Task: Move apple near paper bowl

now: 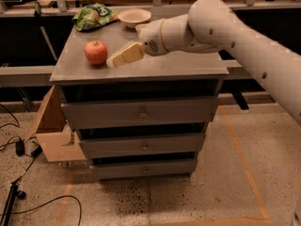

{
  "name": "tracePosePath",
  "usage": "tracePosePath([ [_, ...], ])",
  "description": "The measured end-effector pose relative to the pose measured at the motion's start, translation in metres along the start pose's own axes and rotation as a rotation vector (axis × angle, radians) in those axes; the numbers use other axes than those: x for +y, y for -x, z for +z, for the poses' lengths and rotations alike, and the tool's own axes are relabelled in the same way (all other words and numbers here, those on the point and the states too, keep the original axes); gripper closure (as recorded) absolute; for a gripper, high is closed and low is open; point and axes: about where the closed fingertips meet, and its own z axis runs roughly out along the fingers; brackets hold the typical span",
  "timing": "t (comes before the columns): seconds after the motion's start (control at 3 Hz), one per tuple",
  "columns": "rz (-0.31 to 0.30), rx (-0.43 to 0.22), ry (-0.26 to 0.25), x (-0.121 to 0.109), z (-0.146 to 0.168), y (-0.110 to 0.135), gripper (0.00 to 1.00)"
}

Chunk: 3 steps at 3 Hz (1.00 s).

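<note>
here, pincer just beside apple — green bag near paper bowl.

We see a dim, warm-toned scene lit from above. The counter top carries a soft sheen, while the drawers under its lip fall into shadow. The white arm is the brightest surface, darker along its underside. The hand, low over the counter just right of the apple, looks pale and evenly lit. The background is nearly black.
</note>
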Motion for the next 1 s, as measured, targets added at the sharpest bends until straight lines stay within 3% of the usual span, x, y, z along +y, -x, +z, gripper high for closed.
tracePosePath([
  [1.0, 0.058, -0.067, 0.032, -0.020, 0.103, -0.002, 0.00],
])
